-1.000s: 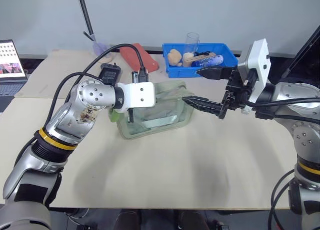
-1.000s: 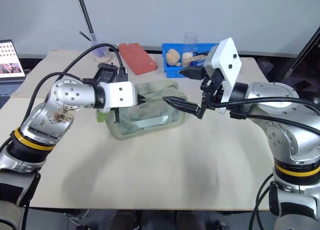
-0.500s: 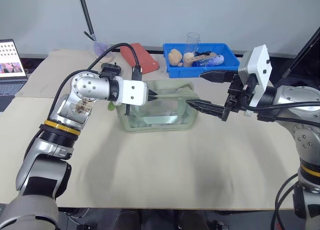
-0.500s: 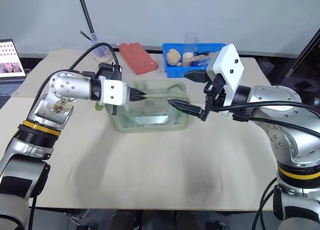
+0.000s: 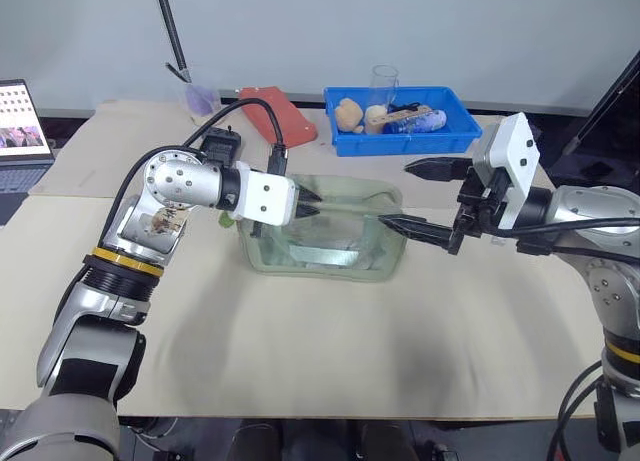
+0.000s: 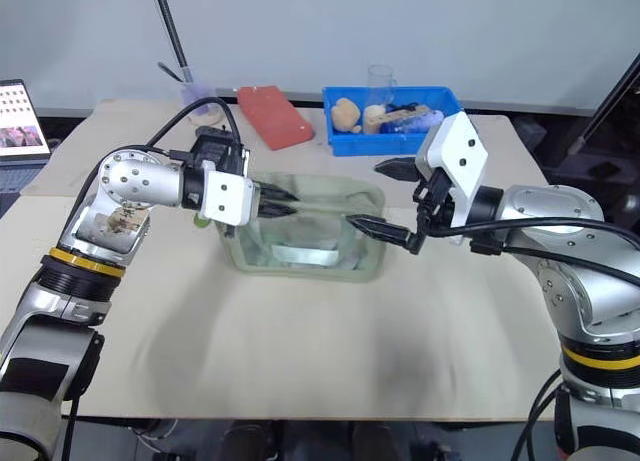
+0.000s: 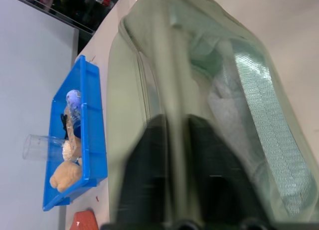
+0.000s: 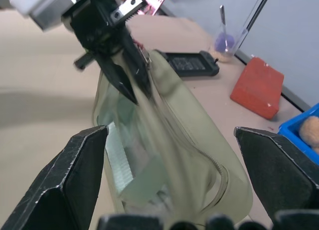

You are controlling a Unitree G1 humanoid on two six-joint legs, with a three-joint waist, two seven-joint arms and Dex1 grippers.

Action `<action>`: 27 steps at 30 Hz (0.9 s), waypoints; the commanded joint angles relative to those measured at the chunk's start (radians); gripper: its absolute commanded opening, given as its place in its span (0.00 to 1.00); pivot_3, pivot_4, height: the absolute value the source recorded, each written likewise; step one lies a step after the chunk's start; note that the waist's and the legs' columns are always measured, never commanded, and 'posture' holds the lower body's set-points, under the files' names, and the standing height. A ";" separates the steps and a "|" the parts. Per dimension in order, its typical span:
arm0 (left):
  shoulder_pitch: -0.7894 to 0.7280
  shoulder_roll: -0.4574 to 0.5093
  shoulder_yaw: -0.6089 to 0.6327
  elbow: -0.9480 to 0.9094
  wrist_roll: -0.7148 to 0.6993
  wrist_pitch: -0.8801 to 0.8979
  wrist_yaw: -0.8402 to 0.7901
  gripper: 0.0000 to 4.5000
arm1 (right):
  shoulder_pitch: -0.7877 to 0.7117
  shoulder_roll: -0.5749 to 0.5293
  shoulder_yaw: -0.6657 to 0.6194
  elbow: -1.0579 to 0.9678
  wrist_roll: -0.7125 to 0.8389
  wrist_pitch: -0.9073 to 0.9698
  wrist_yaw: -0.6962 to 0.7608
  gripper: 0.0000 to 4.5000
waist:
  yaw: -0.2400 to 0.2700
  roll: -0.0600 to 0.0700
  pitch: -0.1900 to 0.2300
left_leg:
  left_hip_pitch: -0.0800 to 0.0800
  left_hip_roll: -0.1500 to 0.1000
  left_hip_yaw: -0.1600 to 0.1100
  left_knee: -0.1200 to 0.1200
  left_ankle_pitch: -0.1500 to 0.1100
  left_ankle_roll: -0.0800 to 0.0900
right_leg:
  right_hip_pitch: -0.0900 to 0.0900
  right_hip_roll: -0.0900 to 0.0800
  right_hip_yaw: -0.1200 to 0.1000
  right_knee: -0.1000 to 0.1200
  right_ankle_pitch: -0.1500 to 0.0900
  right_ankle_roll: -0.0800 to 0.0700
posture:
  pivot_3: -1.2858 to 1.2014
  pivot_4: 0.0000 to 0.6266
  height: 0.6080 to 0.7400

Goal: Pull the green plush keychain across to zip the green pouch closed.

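The green pouch (image 5: 330, 253) lies mid-table, its clear side panel facing me and its top stretched between the two arms. My left gripper (image 5: 312, 203) is at the pouch's top left end, its fingers a narrow gap apart with the top fabric band running between them. A sliver of the green plush keychain (image 5: 224, 219) peeks out behind the left wrist, mostly hidden. My right gripper (image 5: 393, 193) stands wide open at the pouch's right end, with one finger above the top and the lower fingertip at the right edge, holding nothing.
A blue tray (image 5: 455, 139) at the back holds a tan plush toy (image 5: 349, 113), a bottle and a glass. A red block (image 5: 278, 114), a black device (image 5: 219, 141) and a purple cup (image 5: 199, 99) sit behind the pouch. A laptop (image 5: 20, 121) stands far left.
The left wrist turned and its fingers, shut before, have parted slightly. The pouch shifted right and now lies flatter. The right gripper sank a little, still wide open.
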 commanded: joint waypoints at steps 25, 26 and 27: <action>0.067 0.195 0.322 -0.469 -0.538 0.933 0.044 1.00 | 0.041 0.003 0.119 0.190 -0.209 -0.230 0.133 0.01 | -0.002 0.000 0.000 | 0.002 0.000 -0.001 0.001 0.000 0.000 | 0.001 0.001 0.000 0.001 -0.004 0.002 | 0.52 0.24 1.00; 0.089 0.224 0.358 -0.442 -0.532 0.941 0.055 1.00 | 0.040 0.004 0.121 0.194 -0.212 -0.233 0.137 0.01 | -0.004 0.000 0.000 | 0.002 0.000 -0.001 0.001 0.000 0.000 | 0.001 0.001 0.000 0.001 -0.005 0.002 | 0.52 0.24 1.00; 0.116 0.251 0.392 -0.419 -0.523 0.944 0.068 1.00 | 0.040 0.004 0.121 0.199 -0.220 -0.240 0.136 0.01 | -0.007 0.000 0.000 | 0.003 0.000 -0.001 0.000 0.000 0.000 | 0.001 0.001 0.000 0.002 -0.005 0.002 | 0.52 0.24 1.00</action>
